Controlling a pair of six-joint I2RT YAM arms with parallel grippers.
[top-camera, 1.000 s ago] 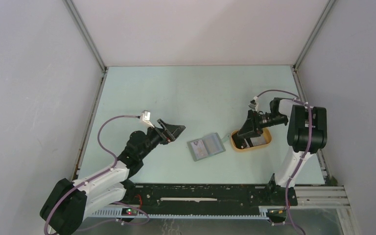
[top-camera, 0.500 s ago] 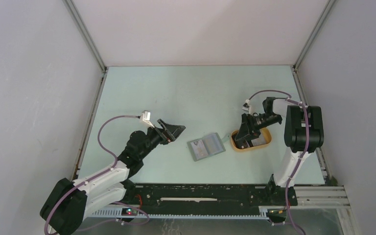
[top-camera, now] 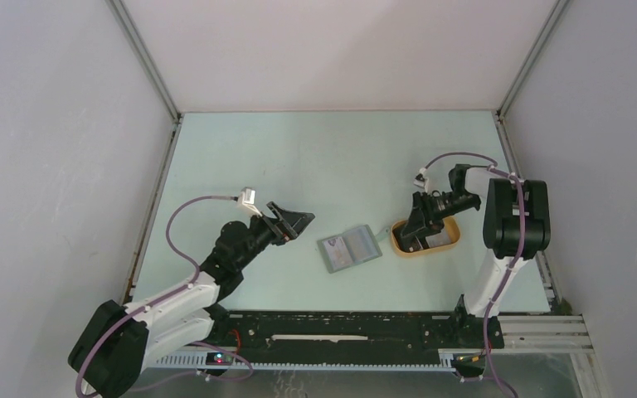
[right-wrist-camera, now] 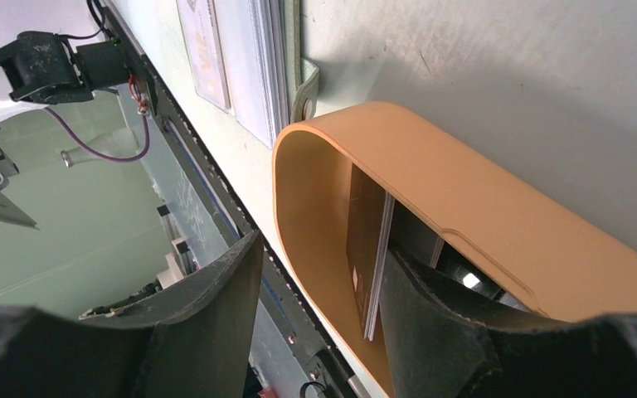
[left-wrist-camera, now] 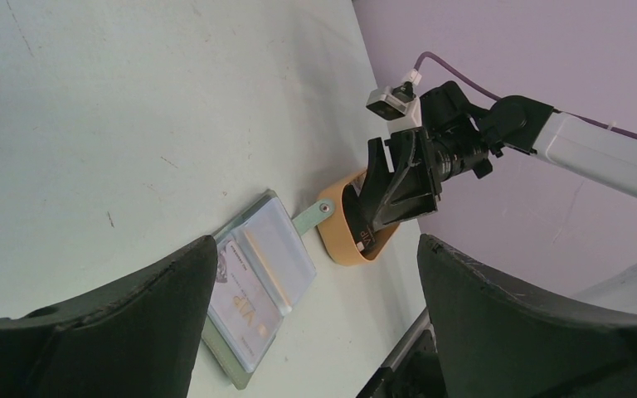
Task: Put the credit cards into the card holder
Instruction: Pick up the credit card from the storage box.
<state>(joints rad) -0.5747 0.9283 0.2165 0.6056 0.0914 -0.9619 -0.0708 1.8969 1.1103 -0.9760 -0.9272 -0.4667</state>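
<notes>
The pale green table (top-camera: 299, 157) fills the floor of the white-walled enclosure, with both arms reaching over it from the near edge. The left arm (top-camera: 174, 298) stretches toward the middle and ends short of the card holder; the right arm (top-camera: 514, 215) bends down over the right side of the table. The left gripper (top-camera: 297, 224) hangs above bare table, well to the left of the card holder, its jaws spread wide with nothing between them. The tan-yellow oval tray (top-camera: 428, 253) lies on the right, and the right gripper (top-camera: 415, 235) dips into its left end. The jaws there stand parted: both fingers are over the inside of the tray, and the cards sit in the gap. The card holder (top-camera: 348, 249) lies flat and spread wide between the two grippers, just left of the tray, and its small rounded tab (left-wrist-camera: 313, 215) reaches almost to the tray's rim. A pale card (left-wrist-camera: 245, 311) lettered VIP shows in one of its clear pockets. Inside the tray, the credit cards (right-wrist-camera: 367, 249) stand on edge as a thin stack, dark face outward with pale edges behind, against one finger and apart from the other.
</notes>
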